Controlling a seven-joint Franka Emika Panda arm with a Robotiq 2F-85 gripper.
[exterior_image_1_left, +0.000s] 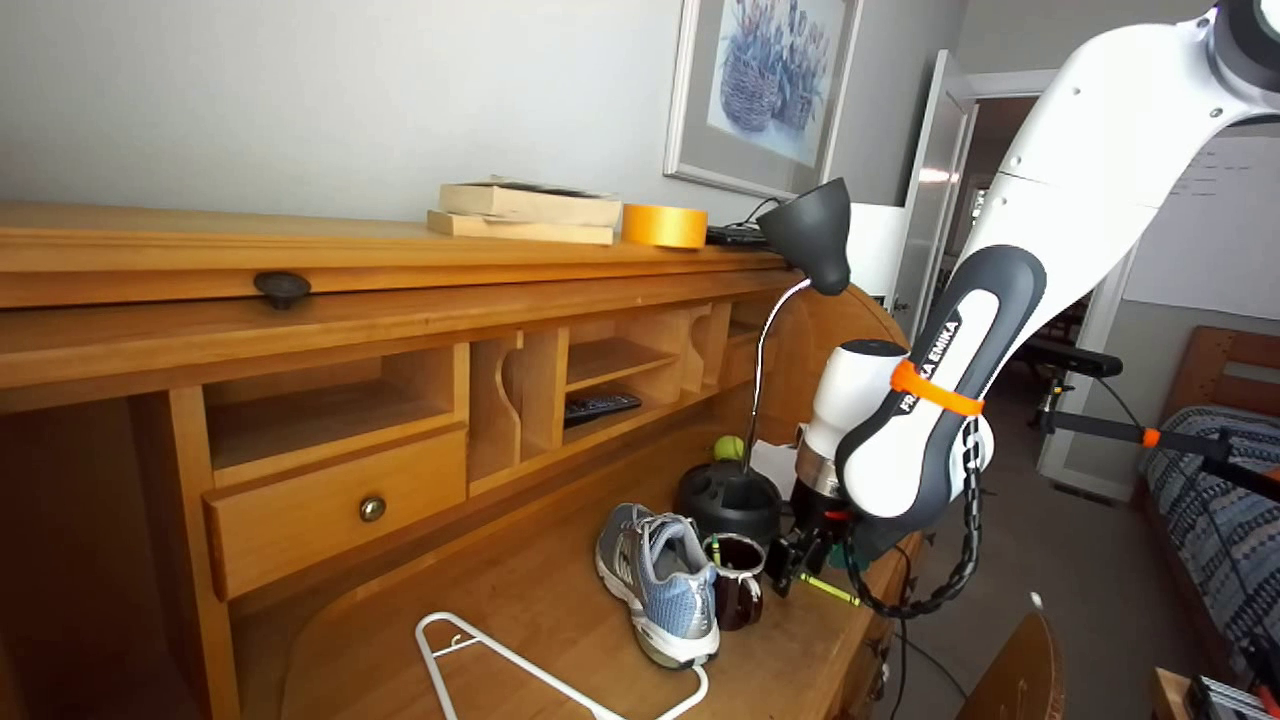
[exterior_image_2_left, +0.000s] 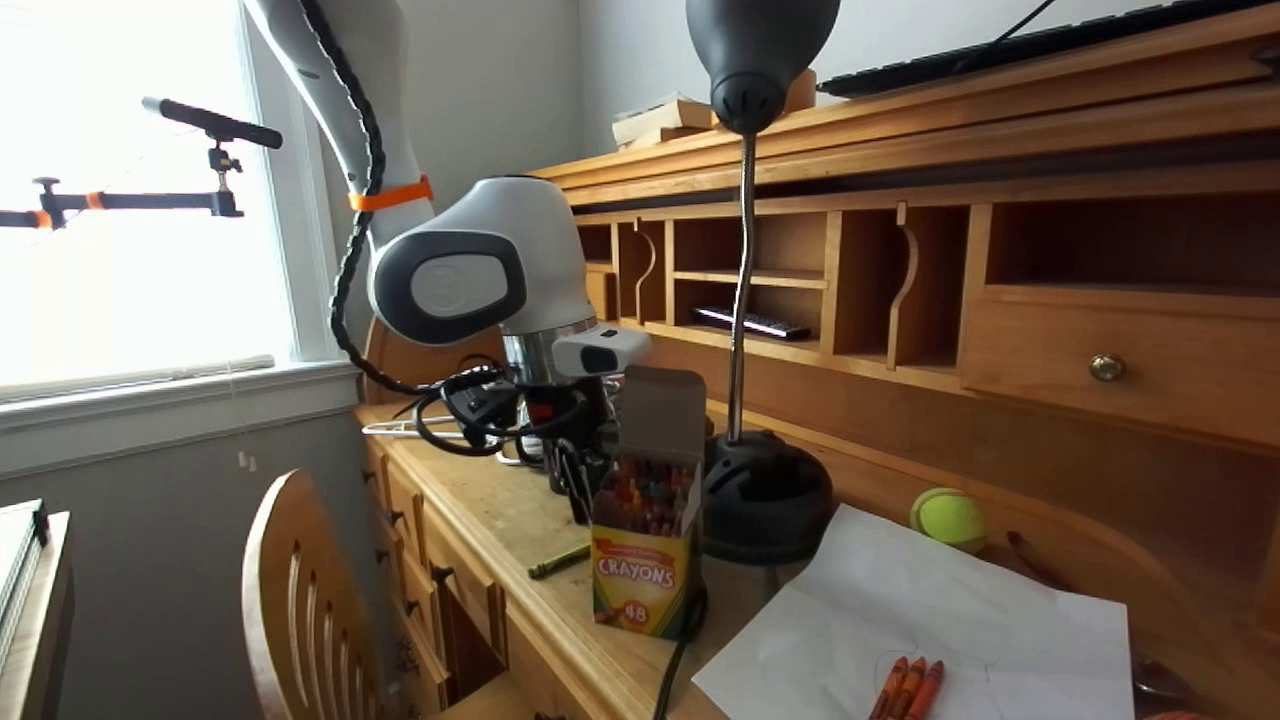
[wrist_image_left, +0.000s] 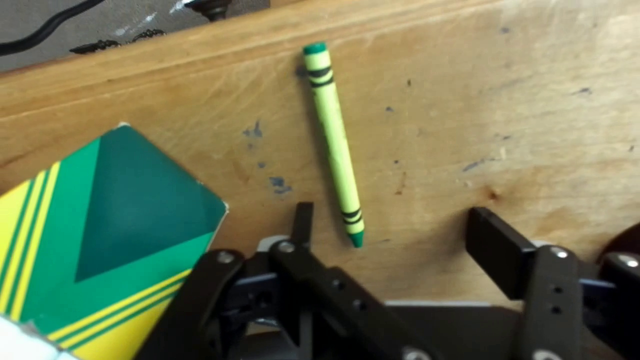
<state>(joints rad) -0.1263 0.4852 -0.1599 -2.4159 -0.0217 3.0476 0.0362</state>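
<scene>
Fingers (wrist_image_left: 500, 252) stood wide apart, gripping nothing, presumably to give clearance around the green crayon (wrist_image_left: 337, 145) lying on the desk (wrist_image_left: 425, 125).

Over by the clothes hanger (exterior_image_1_left: 528, 664), an exterior view looks slantwise along the desk (exterior_image_1_left: 535, 600) with the white door (exterior_image_1_left: 932, 180) behind; from beyond the paper (exterior_image_2_left: 960, 600), close in, an exterior view faces back, window (exterior_image_2_left: 120, 280) to its left, both catching the lamp (exterior_image_1_left: 812, 235). The wrist view peers steeply down, very near, at the green crayon (wrist_image_left: 337, 145), visible in all three.
</scene>
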